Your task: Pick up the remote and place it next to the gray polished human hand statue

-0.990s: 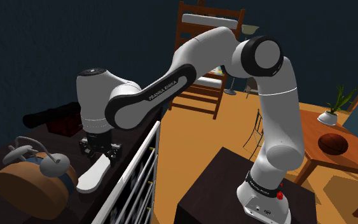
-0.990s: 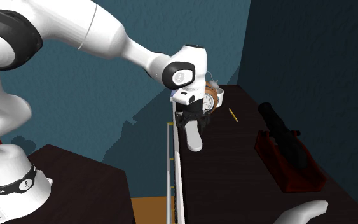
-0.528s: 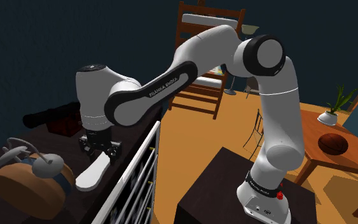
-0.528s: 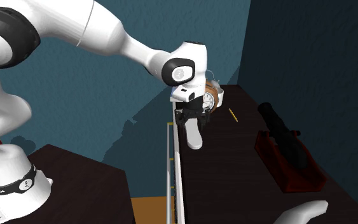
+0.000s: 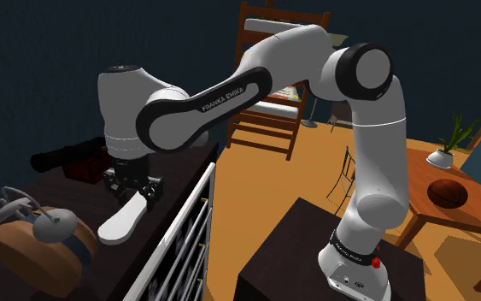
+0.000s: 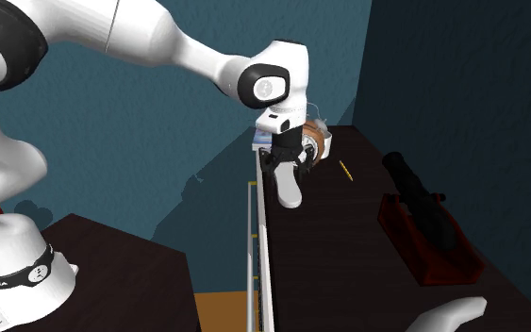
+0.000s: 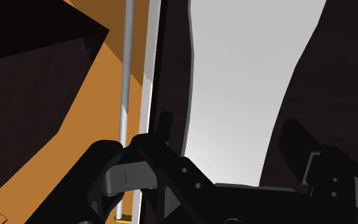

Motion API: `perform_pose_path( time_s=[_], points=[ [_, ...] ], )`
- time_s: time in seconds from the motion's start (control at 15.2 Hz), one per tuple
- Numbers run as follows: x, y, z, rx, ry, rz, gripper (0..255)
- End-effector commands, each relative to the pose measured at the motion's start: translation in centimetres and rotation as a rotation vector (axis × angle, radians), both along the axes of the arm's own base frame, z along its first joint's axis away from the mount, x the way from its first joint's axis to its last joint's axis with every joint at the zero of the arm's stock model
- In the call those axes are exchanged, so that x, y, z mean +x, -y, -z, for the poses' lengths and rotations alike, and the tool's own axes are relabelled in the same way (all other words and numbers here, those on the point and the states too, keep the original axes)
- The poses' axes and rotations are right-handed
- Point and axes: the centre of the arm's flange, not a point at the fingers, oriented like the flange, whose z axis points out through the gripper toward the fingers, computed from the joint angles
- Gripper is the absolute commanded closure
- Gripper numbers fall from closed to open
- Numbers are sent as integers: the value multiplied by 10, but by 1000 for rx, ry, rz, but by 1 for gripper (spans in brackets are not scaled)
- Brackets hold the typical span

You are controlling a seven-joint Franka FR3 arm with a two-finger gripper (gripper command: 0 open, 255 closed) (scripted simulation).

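White and smooth, the remote (image 5: 124, 220) was an elongated, rounded slab with no buttons or markings drawn on it. It hung lengthwise below the gripper (image 5: 132, 190), beside the railing (image 5: 181, 214) at the edge of the dark table (image 6: 348, 255). Whether its lower end was clear of the table surface could not be determined. The two black fingers (image 7: 163, 130) were closed against the long sides of the remote at its upper end, as the wrist view showed.

Handling assessment: the body appeared rigid and was probably light. The plain surface was judged slippery. A hold at one end left most of the length overhanging, so the part could pivot between the pads under quick motion. A hold nearer mid-length, across the narrow width, would be more secure. Fragility was judged low.

The pale hand statue (image 6: 454, 316) lay at the second exterior view's lower right, well apart from the remote.

Legible writing: "FRANKA EMIKA" on the dark forearm link (image 5: 221, 101). Lettering on the base band (image 5: 348, 250) could not be read with certainty. The remote carried none.
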Motion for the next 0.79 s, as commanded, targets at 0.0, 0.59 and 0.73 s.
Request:
perform_pose_path(
  time_s=[0.0, 0.59, 0.73],
  points=[
    [0, -1, -11, 0, 0, 0, 255],
    [0, -1, -59, 0, 0, 0, 255],
    [0, -1, -69, 0, 0, 0, 255]
  ],
)
